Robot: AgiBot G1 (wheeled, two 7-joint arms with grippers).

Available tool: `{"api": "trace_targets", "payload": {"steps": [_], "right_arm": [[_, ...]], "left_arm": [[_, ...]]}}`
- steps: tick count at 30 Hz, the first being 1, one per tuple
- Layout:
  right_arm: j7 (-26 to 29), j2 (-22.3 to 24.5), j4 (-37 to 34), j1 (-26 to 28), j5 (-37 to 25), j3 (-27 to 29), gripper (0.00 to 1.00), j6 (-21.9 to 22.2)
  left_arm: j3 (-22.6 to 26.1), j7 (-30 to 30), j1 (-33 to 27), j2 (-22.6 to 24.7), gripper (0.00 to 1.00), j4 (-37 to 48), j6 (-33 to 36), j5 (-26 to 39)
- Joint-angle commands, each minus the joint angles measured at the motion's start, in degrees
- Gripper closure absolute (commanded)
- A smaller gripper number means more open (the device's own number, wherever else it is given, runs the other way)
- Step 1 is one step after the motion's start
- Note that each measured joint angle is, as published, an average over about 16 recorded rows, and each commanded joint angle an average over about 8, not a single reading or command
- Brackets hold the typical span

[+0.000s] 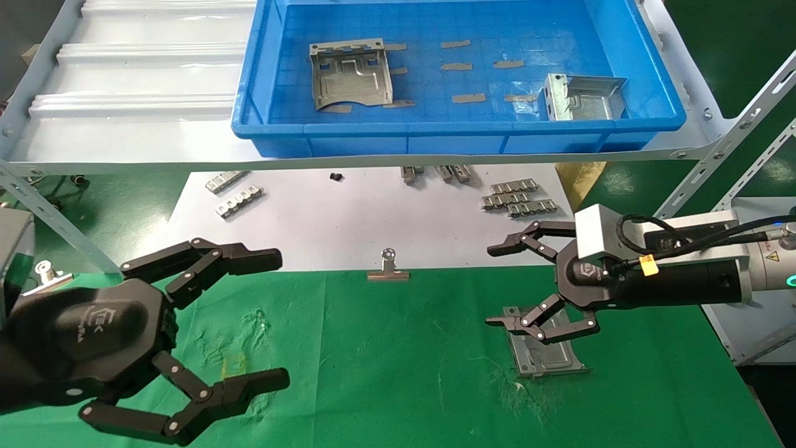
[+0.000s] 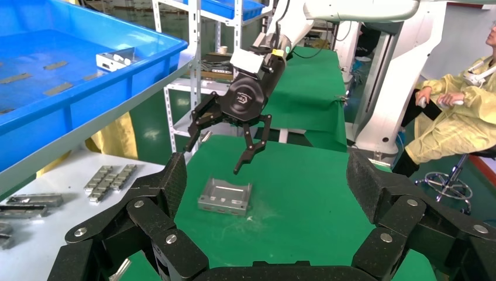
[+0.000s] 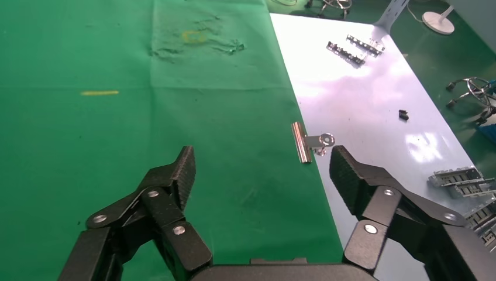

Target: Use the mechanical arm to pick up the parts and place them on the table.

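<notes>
Grey part [image 1: 547,358] on table [image 1: 385,361] | right tool [image 1: 507,286] released above | unseen by right wrist

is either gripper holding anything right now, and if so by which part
Nothing is held. The right gripper is open above a part lying on the table; the left gripper is open and empty.

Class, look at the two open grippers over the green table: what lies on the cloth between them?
In the head view, only bare scuffed green table lies between the left gripper and the right gripper; the silver binder clip sits beyond, at the cloth's far edge.
</notes>
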Motion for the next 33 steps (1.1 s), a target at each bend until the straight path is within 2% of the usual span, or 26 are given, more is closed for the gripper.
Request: {"api": "trace_targets", "payload": {"steps": [1, 8, 33], "right_arm": [[-0.42, -0.27, -0.45, 0.32, -0.70, -0.55, 0.00, 0.06], [2.20, 0.78, 3.39, -2.43, -0.82, 3.18, 0.00, 0.48], [18.99, 7.72, 27.86, -19.88, -0.04, 26.83, 0.00, 2.96]], "left_arm": [[0.00, 0.00, 0.00, 0.00, 0.00, 0.00, 0.00, 0.00], [0.00, 0.00, 0.00, 0.00, 0.00, 0.00, 0.00, 0.00], [0.00, 0.00, 0.00, 0.00, 0.00, 0.00, 0.00, 0.00]]}}
